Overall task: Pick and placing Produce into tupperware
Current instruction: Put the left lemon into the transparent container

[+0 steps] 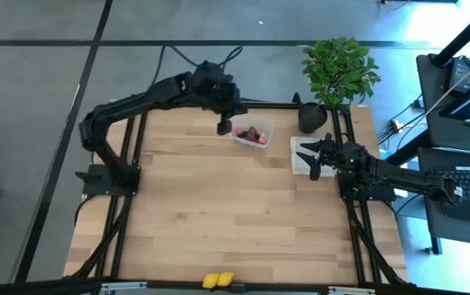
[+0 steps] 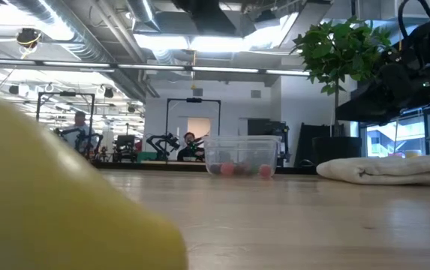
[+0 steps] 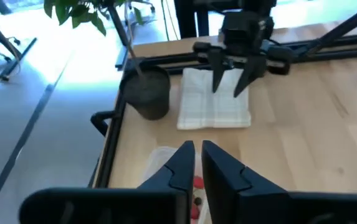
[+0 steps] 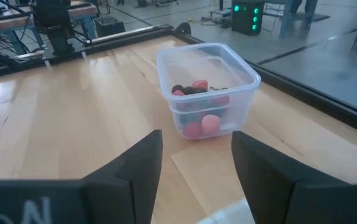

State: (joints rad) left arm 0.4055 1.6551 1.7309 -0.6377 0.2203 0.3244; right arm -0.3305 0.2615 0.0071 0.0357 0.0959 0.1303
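Currently your left gripper [image 1: 224, 127], fingers pressed together and empty, is held well above the level of the clear plastic tupperware box [image 1: 252, 133], while the remaining yellow lemon-like pieces [image 1: 218, 280] lie at the opposite table edge; your right gripper [image 1: 314, 157] waits spread.

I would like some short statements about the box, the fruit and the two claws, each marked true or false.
1. The tupperware holds red and dark pieces. True.
2. The left claw is wide open. False: its fingers are nearly together.
3. The right claw hangs over the checked cloth. True.
4. Two yellow pieces lie inside the box. False: they lie at the table's opposite edge.
5. The plant pot lies tipped over. False: it stands upright.
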